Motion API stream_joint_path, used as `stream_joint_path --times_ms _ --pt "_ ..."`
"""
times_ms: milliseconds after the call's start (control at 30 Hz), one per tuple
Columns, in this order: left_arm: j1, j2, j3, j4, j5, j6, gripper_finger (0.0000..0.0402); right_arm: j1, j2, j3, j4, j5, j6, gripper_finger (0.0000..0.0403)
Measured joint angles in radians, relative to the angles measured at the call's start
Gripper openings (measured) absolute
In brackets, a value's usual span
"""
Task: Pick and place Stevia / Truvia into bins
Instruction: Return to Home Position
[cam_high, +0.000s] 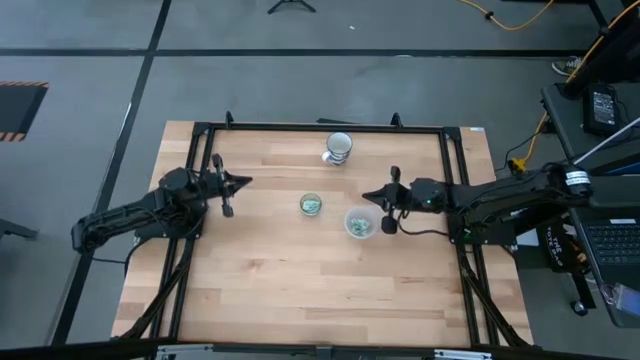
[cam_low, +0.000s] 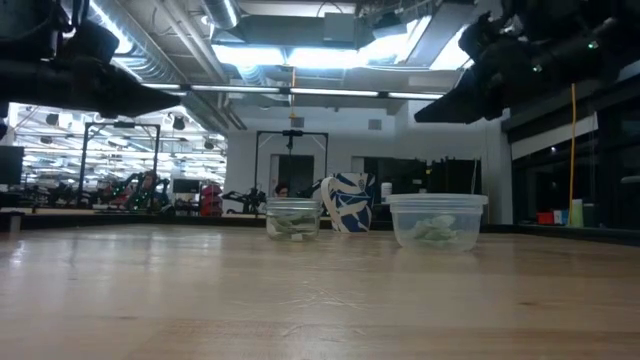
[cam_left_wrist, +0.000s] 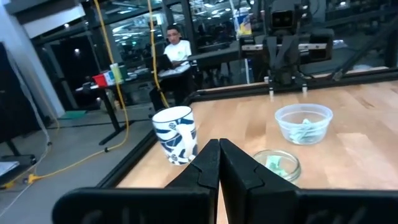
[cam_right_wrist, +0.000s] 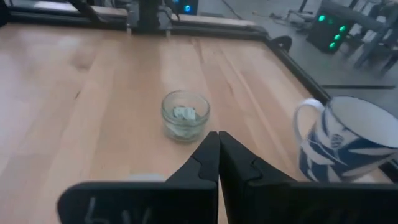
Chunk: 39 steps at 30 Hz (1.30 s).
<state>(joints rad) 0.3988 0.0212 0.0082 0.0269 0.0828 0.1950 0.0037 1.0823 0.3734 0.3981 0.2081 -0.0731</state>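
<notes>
High view shows left end effector (cam_high: 243, 182) and right end effector (cam_high: 367, 196) pressed together, empty, near bins (cam_high: 347, 222) holding Stevia packets (cam_high: 311, 205), likely light, limp paper best pinched by an edge

Blue-patterned mug (cam_high: 339, 147) on wooden table (cam_high: 300, 295)

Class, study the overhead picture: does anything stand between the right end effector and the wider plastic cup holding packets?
Nothing visible does. The right end effector, shut and above the table, has an open line to the plastic cup. The glass cup and the mug stand aside.
</notes>
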Motion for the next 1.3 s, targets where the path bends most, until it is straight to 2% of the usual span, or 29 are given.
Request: stream_joint_path --times_ms 167,333,533,833,1100,1300 --pt "0.03 0.0 0.0 -0.001 -0.005 -0.031 0.0002 -0.004 -0.126 -0.073 0.003 -0.008 -0.013 0.0004" --pt "0.043 0.0 0.0 -0.001 -0.007 -0.052 0.0003 -0.024 -0.302 -0.176 0.026 -0.111 -0.018 0.0004" --pt "0.043 0.0 0.0 -0.006 -0.099 -0.068 0.0003 -0.058 -0.507 -0.261 0.011 -0.161 -0.053 0.0004" --pt "0.043 0.0 0.0 -0.01 -0.129 -0.13 0.0003 -0.096 -0.774 -0.264 -0.268 -0.208 -0.069 0.0004" --pt "0.043 0.001 0.0 -0.008 -0.151 -0.122 0.0003 -0.097 -0.884 -0.271 -0.329 -0.229 -0.086 0.0002" --pt "0.043 0.001 0.0 -0.008 -0.143 -0.122 0.0002 -0.097 -0.89 -0.35 -0.216 -0.256 -0.091 0.0002"
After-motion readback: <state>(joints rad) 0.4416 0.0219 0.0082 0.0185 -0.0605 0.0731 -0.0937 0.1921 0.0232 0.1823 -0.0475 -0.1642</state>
